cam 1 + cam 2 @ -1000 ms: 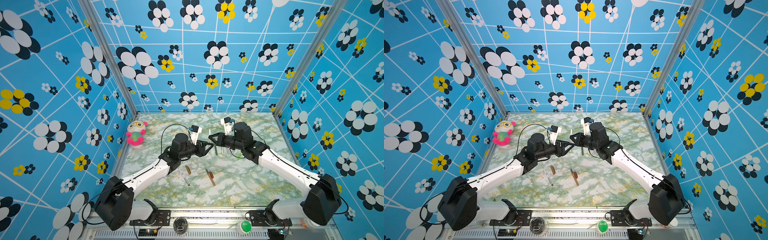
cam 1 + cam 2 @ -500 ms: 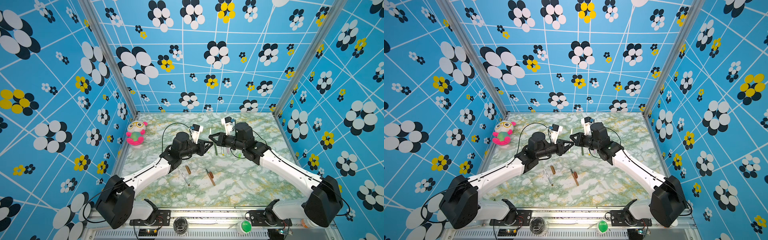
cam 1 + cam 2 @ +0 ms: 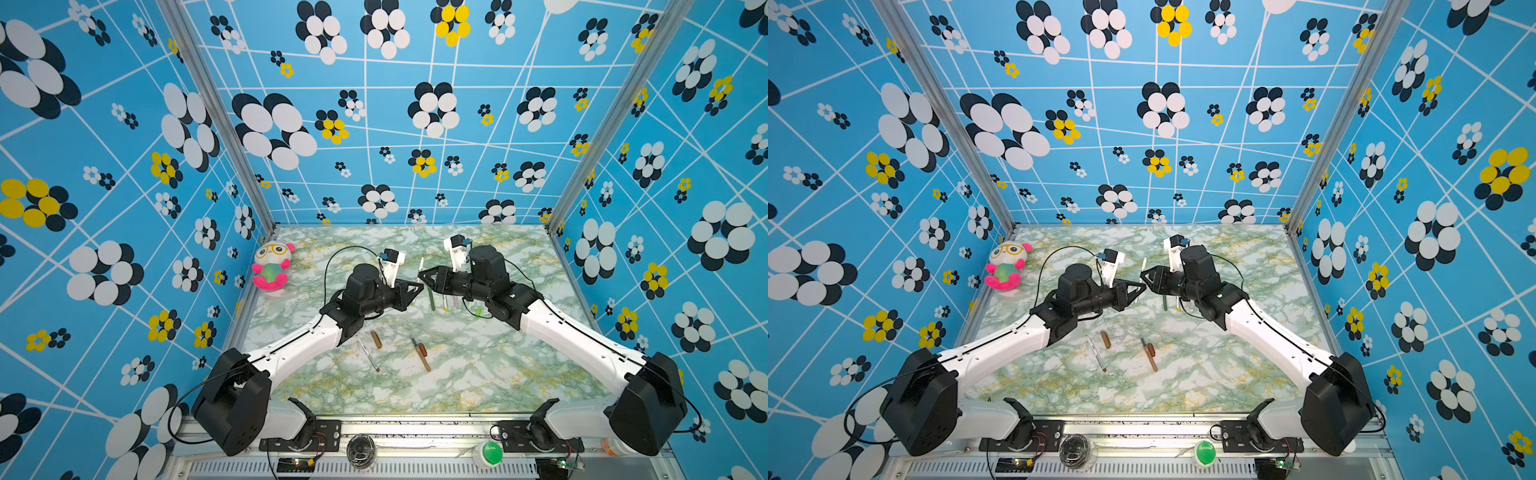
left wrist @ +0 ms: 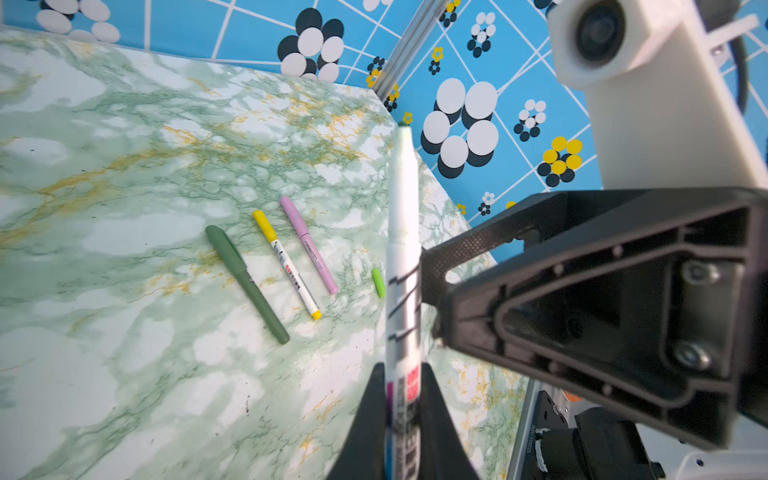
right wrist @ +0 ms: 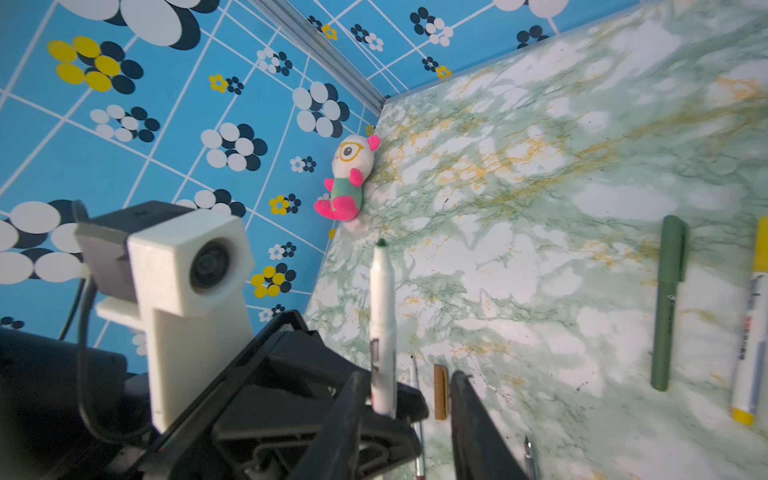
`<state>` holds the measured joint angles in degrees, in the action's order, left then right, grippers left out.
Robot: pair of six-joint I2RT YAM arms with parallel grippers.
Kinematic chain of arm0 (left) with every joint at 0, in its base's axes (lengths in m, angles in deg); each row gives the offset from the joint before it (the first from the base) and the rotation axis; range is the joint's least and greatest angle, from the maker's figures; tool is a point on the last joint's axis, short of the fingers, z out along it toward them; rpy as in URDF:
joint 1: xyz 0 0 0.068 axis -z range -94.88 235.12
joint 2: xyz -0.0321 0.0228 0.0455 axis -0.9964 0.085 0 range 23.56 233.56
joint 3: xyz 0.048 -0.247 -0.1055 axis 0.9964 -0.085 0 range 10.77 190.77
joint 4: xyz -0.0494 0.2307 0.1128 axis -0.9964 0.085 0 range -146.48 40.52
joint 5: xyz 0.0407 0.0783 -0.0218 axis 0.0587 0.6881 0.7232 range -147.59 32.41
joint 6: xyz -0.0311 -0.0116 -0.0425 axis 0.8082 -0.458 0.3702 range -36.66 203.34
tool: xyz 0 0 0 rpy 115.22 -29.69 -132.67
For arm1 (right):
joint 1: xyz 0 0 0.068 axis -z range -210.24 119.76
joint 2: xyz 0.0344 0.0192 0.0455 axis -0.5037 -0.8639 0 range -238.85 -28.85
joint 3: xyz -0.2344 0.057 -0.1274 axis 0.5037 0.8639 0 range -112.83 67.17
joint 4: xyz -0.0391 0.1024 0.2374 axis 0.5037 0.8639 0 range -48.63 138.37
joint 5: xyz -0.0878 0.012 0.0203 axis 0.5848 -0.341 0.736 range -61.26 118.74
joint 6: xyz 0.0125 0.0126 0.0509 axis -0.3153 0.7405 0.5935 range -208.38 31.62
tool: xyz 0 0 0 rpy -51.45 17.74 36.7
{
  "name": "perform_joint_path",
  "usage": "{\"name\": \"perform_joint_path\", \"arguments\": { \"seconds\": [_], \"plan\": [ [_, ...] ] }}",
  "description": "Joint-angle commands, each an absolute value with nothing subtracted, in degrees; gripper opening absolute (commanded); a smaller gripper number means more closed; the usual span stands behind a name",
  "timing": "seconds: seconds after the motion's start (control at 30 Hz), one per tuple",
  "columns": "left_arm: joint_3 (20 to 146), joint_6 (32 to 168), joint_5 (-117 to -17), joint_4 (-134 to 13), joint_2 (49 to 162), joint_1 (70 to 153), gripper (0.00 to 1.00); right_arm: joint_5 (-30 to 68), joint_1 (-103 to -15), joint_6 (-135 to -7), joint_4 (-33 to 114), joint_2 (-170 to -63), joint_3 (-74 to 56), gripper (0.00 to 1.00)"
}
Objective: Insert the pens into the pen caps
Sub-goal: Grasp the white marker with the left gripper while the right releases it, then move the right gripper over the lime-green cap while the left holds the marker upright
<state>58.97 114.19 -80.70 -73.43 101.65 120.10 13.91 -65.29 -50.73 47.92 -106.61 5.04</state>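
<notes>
Above the desk point(image 4: 124, 353), the left gripper point(image 4: 402, 370) clamps the white pen point(image 4: 402, 257) by its tail. The right gripper point(image 5: 409, 376) has jaws apart around the barrel and should back straight off without nudging it.

Blue flowered walls point(image 3: 374, 124), green-marbled table point(image 3: 457, 382), white pen point(image 4: 402, 249), pink-white plush point(image 3: 272, 266)

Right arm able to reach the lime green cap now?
Likely yes: right pincer is open, left pincer holds the white pen, and the lime green cap lies bare beside the pink pen.
</notes>
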Motion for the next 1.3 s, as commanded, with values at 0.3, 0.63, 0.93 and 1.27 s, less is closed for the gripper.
{"name": "perform_joint_path", "arguments": {
  "seconds": [0.3,0.63,0.93,1.27],
  "plan": [
    [55.69,110.82,-71.03,-68.33,96.45,118.78,0.00,28.81,-59.38,-52.02,72.85,-107.29,5.77,0.59],
    [52.97,112.26,-71.90,-71.29,95.47,118.85,0.00,21.86,-46.95,-49.62,68.82,-116.56,11.99,0.74],
    [52.82,111.68,-71.65,-71.15,95.04,118.78,0.00,17.24,-43.88,-46.29,62.99,-121.44,14.61,0.76],
    [53.03,111.44,-71.56,-70.55,94.77,118.78,0.00,15.14,-43.25,-44.45,58.17,-126.69,13.87,0.75]
  ]
}}
